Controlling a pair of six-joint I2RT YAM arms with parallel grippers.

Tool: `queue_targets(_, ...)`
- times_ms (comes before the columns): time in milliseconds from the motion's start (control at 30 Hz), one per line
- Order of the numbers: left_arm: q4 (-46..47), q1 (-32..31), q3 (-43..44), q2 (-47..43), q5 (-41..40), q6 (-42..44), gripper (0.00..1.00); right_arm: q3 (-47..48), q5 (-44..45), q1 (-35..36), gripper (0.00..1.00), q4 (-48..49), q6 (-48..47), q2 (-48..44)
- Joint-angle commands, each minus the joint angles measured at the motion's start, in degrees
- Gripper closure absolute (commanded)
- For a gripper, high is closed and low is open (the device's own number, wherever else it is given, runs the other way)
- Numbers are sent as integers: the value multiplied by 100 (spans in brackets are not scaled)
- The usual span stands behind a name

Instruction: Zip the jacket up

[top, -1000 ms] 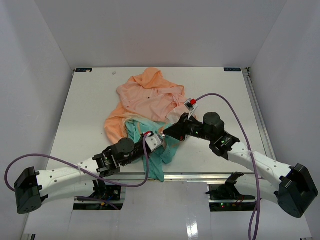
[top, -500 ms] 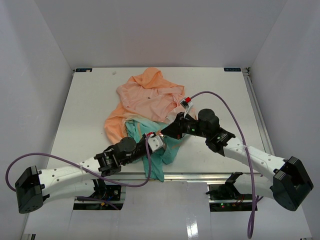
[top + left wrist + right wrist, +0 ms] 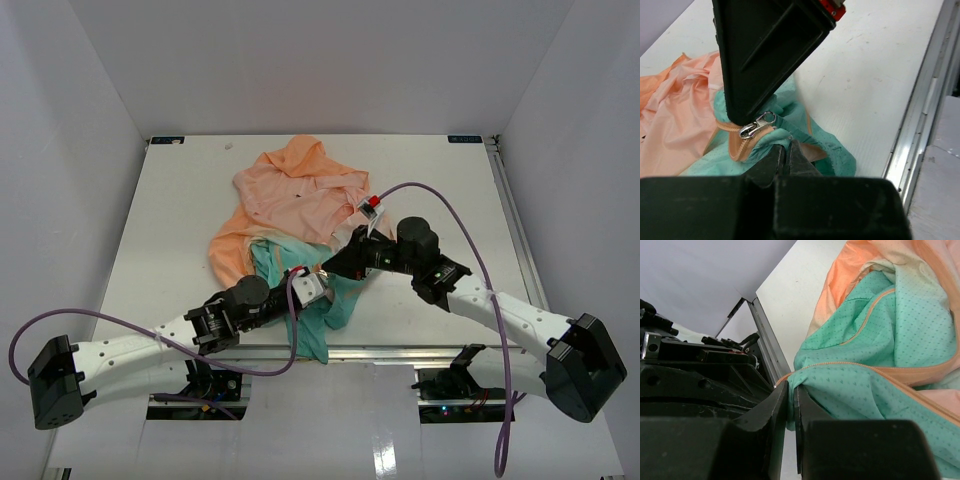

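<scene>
**Q:** Where's the jacket?
**A:** The jacket (image 3: 300, 200) lies crumpled mid-table (image 3: 440, 190). The peach part is toward the far side. The teal hem is bunched toward my bases and reaches close to the near edge.

**Q:** Left gripper?
**A:** My left gripper (image 3: 785, 150) has its jaws pressed together with no gap showing. A fold of teal cloth is pinched at the tips, just beside the orange zipper tape (image 3: 737, 150).

**Q:** Right gripper?
**A:** My right gripper (image 3: 790, 390) shows only a thin slit between the fingers (image 3: 775, 407). The teal edge with its orange tape runs into that slit, so the jacket is caught there. I cannot tell how firm the pinch is.

**Q:** Zipper pull?
**A:** The silver zipper pull (image 3: 757, 125) sits on the tape right at my right gripper's tip, just above my left tips. The two grippers are close together over the teal hem.
</scene>
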Motion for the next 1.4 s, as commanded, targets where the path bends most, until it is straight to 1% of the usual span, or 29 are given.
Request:
queue_targets(0, 0, -88, 44, -366, 1290, -422, 100, -11, 497, -124, 79, 143, -739, -396)
queue_targets(67, -109, -29, 102, -405, 1490, -544, 100, -104, 506, -124, 74, 16, -924, -636)
queue_targets(133, -232, 5, 167, -406, 1610, -643, 100, -189, 611, -132, 65, -230, -1125, -842)
queue_targets(267, -420, 35, 234, -446, 1822, -795, 100, -288, 688, -132, 55, -678, -1630, -1329)
queue_targets(367, -477, 47, 247, -485, 1910, -877, 100, -359, 370, -132, 49, -804, -2217, -1804)
queue_targets(567, -584, 64, 343, -406, 2034, -1043, 100, -337, 81, -113, 48, -1121, -3278, -2299)
queue_targets(700, -618, 73, 366, -428, 2043, -1151, 100, -184, 259, 159, 46, -1443, -3740, -2507)
queue_targets(900, -629, 108, 358, -426, 2067, -1298, 100, -15, 1753, 1416, 44, -2031, -4322, -2529)
queue_targets(1000, -594, 130, 326, -417, 2095, -1368, 100, -281, 2203, 1843, 44, -1922, -4682, -2722)
queue_targets(1100, -574, 143, 300, -429, 2148, -1525, 100, -609, 2279, 2167, 45, -1666, -5104, -3170)
queue_targets(1200, -563, 143, 292, -450, 2185, -1539, 100, -986, 2184, 2224, 46, -1316, -5378, -3656)
queue_targets(1300, -542, 143, 303, -441, 2224, -1564, 100, -1183, 1923, 2232, 46, -1174, -5566, -3813)
queue_targets(1367, -546, 143, 298, -433, 2182, -1555, 100, -1239, 1751, 2243, 42, -1137, -5694, -3711)
